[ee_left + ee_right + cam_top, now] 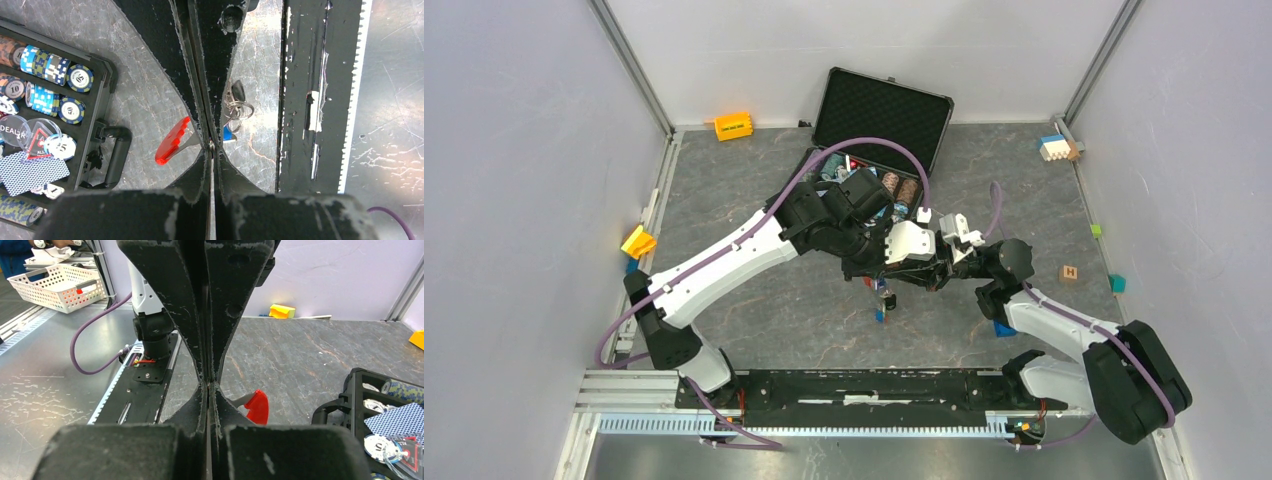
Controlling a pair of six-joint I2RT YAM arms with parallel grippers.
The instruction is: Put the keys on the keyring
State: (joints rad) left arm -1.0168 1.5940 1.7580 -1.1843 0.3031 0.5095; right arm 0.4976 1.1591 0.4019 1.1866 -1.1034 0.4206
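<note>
Hanging above mid-table (774, 320), with bare grey top toward the near rail (874, 388) and the open chip case (102, 75) just behind.

Keyring (172, 141): thin wire ring.

Keys (229, 134): one with an elongated bright red head; one blue-capped, dangling off the ring.

Left gripper (212, 145): clenched on the red key's metal, its head on one side, other keys on the other.

Right gripper (209, 382): pressed closed, red key head just beside its tips; whether it grips anything cannot be told.
</note>
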